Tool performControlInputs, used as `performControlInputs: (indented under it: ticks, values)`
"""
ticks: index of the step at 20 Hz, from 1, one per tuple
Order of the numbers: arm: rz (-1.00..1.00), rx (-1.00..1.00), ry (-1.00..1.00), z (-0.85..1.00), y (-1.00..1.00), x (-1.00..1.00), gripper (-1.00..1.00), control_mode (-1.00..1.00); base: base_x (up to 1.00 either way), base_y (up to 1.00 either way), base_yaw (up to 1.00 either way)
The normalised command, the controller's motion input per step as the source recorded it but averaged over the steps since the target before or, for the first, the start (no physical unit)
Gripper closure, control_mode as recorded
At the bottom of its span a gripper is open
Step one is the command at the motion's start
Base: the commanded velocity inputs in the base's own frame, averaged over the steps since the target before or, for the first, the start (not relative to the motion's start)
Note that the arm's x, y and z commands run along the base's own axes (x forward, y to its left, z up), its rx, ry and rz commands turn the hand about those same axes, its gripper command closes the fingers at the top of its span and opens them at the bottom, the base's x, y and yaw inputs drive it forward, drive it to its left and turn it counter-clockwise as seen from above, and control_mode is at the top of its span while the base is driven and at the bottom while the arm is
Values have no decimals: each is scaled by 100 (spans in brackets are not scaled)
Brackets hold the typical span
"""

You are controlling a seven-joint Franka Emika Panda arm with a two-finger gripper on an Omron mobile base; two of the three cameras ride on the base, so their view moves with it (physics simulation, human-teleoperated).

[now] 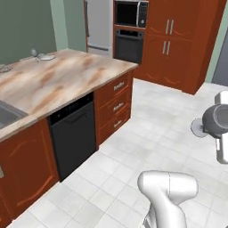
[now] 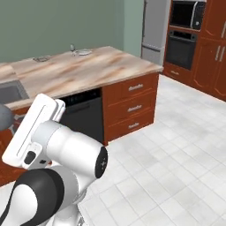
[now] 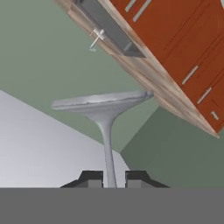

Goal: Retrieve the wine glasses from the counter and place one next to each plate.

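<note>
One wine glass [image 3: 104, 127] is pinched by its thin stem between the two dark finger tips of the gripper [image 3: 113, 178], whose jaws press in on the stem from both sides; in the hand view the round foot spreads wide above the stem. In the left base view this same glass [image 1: 213, 121] hangs in the air over the tiled floor [image 1: 133, 156], well off the counter [image 1: 58, 80], lying tilted with its foot to the left of its grey bowl; whether anything is in the bowl cannot be told. A second wine glass [image 1: 34, 53] stands upright at the far edge of the counter, just beside a white plate [image 1: 46, 57], and the right base view shows the pair likewise, glass [image 2: 72, 47] next to plate [image 2: 83, 52]. Farther left along that far edge lies another flat plate [image 2: 41, 58], too small to read clearly. A sink [image 1: 6, 113] is sunk into the near left part of the counter. Below the counter's front edge sit a black dishwasher [image 1: 75, 133] and a stack of wood drawers [image 1: 118, 107]. Beyond stands a tall cabinet with a built-in oven [image 1: 129, 44].
</note>
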Motion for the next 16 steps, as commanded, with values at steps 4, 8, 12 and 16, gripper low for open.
performControlInputs:
  ticks: [4,8,12,16]
  values:
    - [0,0,0,0,0,0,100,100,100,-88,9]
    - [0,0,0,0,0,0,100,100,100,-99,0]
    - [0,0,0,0,0,0,100,100,100,-91,0]
    - [0,0,0,0,0,0,100,100,100,-89,0]
